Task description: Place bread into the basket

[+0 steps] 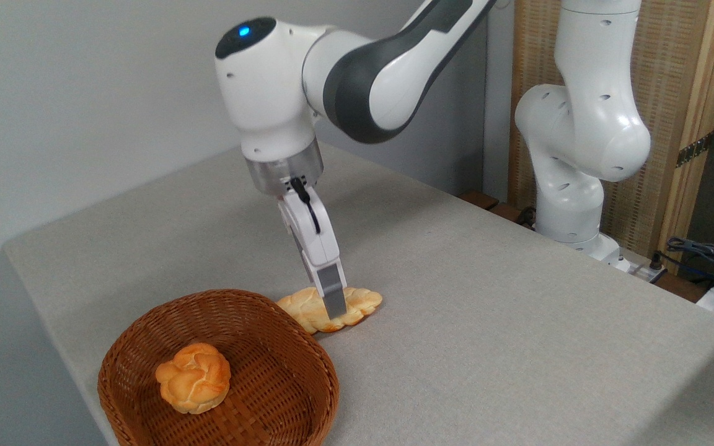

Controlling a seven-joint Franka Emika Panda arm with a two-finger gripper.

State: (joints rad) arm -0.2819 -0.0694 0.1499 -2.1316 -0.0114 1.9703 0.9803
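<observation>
Woven wicker basket — matt cloth-like table — glossy white plastic arm.

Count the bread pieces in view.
2. A round bun sits inside the basket; a braided loaf lies on the table just behind it, under the hand.

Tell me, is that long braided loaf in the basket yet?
Not yet. The braided loaf lies on the table just behind the wicker basket, with the gripper down on it.

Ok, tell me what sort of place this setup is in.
Probably a robotics lab or test room, not a kitchen: the arm is mounted beside a cloth-covered table, loose cables lie at the right edge, and the bread and basket look like practice props.
</observation>
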